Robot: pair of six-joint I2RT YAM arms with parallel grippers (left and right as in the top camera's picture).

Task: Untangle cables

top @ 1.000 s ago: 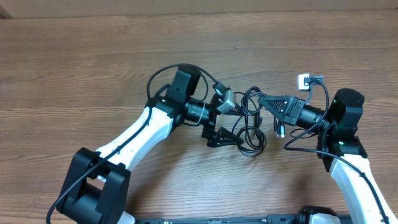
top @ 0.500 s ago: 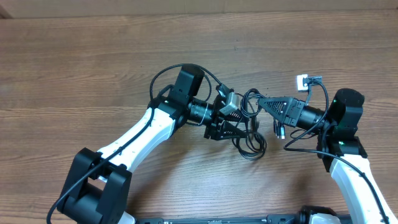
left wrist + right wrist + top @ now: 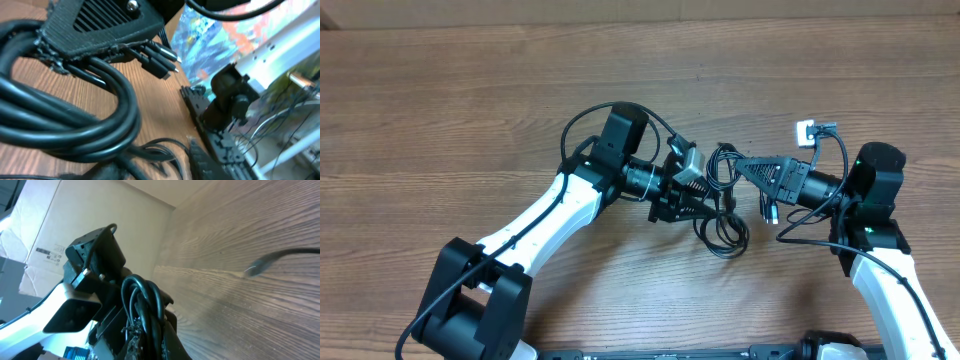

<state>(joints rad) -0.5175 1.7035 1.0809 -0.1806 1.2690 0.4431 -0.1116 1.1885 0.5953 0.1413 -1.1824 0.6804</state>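
Pincers meet at the cables (image 3: 725, 222) from both sides. The right pincer (image 3: 738, 165) is closed on the bundle's upper right edge; in the left wrist view the strands (image 3: 100, 115) run out from under its ribbed finger. The left pincer (image 3: 698, 205) enters the bundle from the left with its jaws drawn narrow about the strands. Whether they clamp cannot be told.

The cables are thin, black and glossy, bunched in overlapping loops between the two pincers. The lowest loop hangs above the wood-grain tabletop (image 3: 470, 100). Small plugs (image 3: 770, 208) hang just right of the bundle, below the right pincer.

The right arm's own wrist camera sits above and right of the bundle. In the right wrist view a cardboard box (image 3: 60, 245) stands beyond the bundle, and the left arm blocks the bundle's far side.
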